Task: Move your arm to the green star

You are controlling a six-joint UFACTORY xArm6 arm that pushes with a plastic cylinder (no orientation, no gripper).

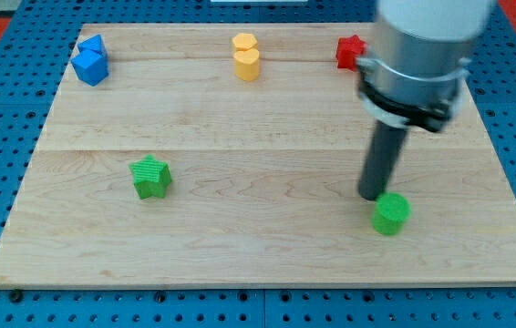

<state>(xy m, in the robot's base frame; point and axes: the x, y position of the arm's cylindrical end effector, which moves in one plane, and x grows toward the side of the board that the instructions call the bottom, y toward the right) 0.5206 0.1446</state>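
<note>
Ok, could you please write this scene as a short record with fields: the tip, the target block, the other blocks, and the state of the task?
tip: my tip rests at the upper-left edge of the green round block, at the view's lower right
target: green star, far toward the view's left, nothing touching it
other blocks: blue block top left; yellow block top centre; red star top right, partly behind the arm
surface: wooden board
task state: star not yet reached

Green star [150, 177] — flat, lower left
</note>
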